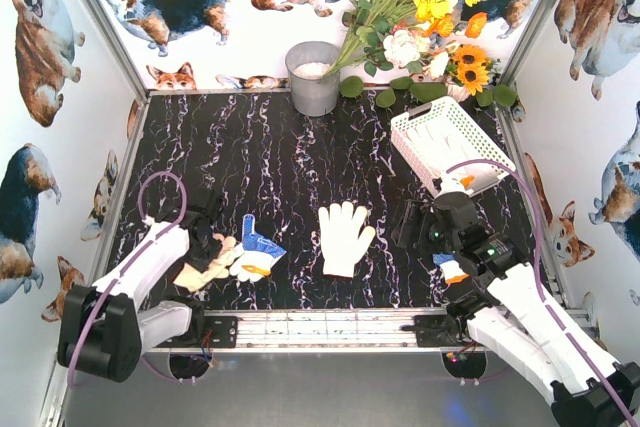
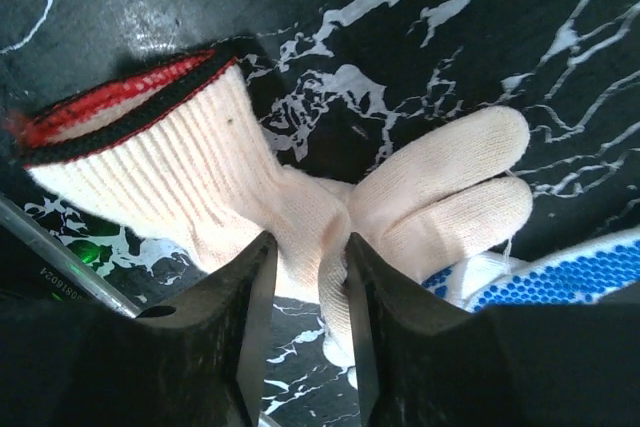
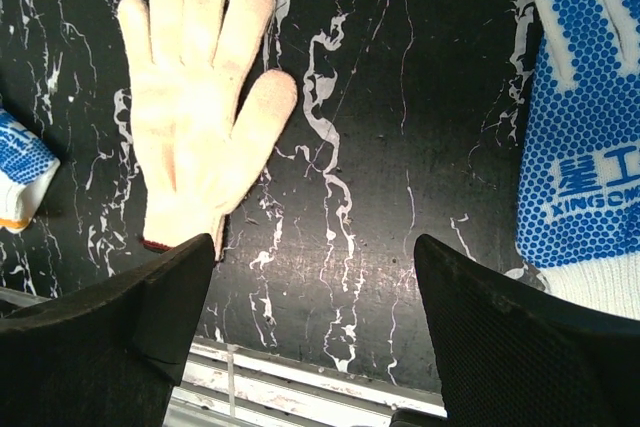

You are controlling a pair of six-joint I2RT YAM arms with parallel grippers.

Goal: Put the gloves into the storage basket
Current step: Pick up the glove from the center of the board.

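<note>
Gloves point(image 1: 345, 237), four on the black marble desk point(image 1: 250, 147): one white knit glove point(image 3: 195, 107) at centre, one cream glove point(image 2: 250, 197) with red-and-black cuff at lower left, one blue-dotted glove point(image 1: 258, 252) touching it, a second blue-dotted glove point(image 3: 580, 127) at lower right, half hidden under the right arm point(image 1: 520, 297). Left claw point(image 2: 305, 257) pinches the cream glove; right claw point(image 3: 315, 277) is spread wide. One white slotted basket point(image 1: 450, 137) stands at upper right, one grey bucket point(image 1: 313, 77) at top centre.

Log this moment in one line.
left gripper: shut on cream knit glove with red cuff | right gripper: open, empty | white knit glove: flat, ungripped
</note>
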